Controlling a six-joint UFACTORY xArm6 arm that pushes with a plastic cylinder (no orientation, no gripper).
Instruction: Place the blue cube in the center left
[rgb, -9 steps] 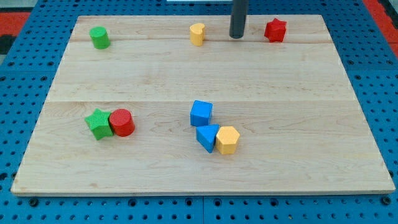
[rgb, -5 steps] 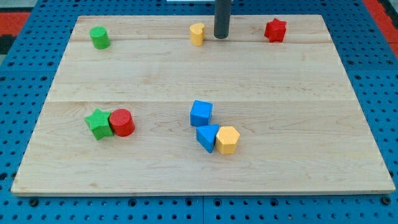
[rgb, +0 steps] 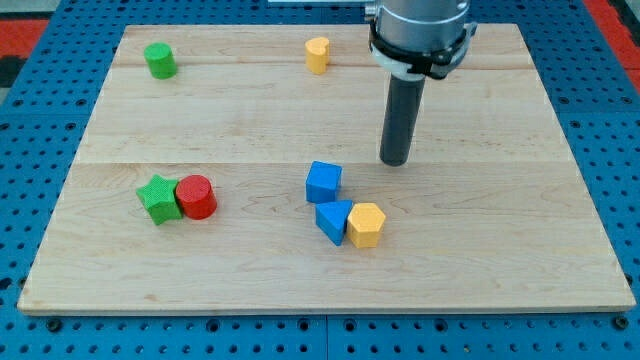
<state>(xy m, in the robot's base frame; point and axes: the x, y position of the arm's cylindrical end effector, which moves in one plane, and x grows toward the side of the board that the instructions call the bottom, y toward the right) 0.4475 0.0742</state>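
My tip (rgb: 395, 161) near the blue cube (rgb: 323, 182), up and to its right, apart; no gripper fitted

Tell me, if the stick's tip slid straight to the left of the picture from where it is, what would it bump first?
Probably the blue cube. My tip sits just right of it and slightly higher in the view, so it might only clip the cube's top edge.

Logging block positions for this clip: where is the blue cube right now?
The blue cube sits just below the board's middle, directly above the blue triangular block, with my tip apart to its upper right.
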